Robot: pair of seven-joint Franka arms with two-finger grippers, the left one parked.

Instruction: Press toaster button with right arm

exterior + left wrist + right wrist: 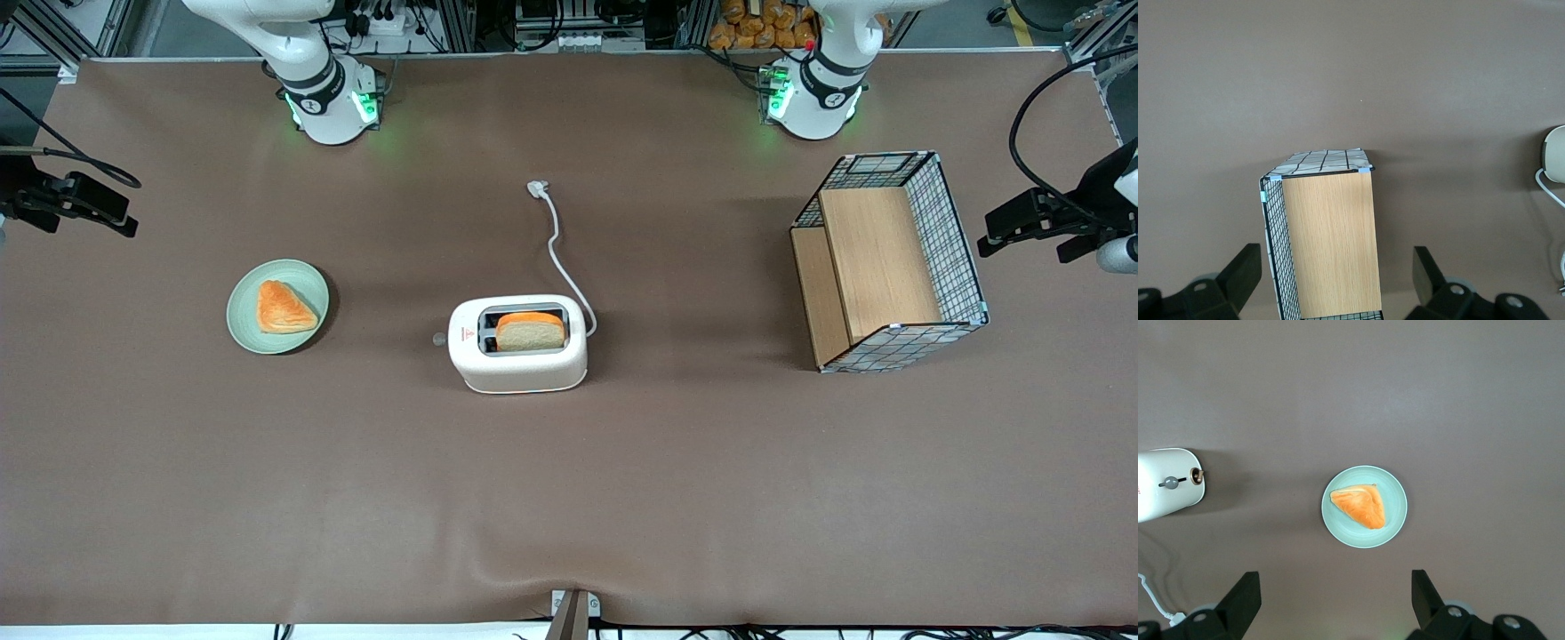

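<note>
The cream-white toaster (517, 356) stands mid-table with a bread slice (530, 331) in one slot. The toaster button (438, 339), a tiny grey knob, sticks out of the end that faces the green plate. In the right wrist view that end of the toaster (1165, 487) shows the button (1171, 482) on its slot. The base, lower links and gripper of the right arm (311, 76) show in the front view. My gripper (1336, 603) hangs high above the table near the plate, well apart from the toaster. Its fingers (1245, 600) are open and hold nothing.
A green plate (302, 276) carrying an orange pastry (284, 308) lies toward the working arm's end, also visible from the wrist (1395, 520). The toaster's white cord ends in a plug (538, 188). A wire-and-wood basket (889, 262) stands toward the parked arm's end.
</note>
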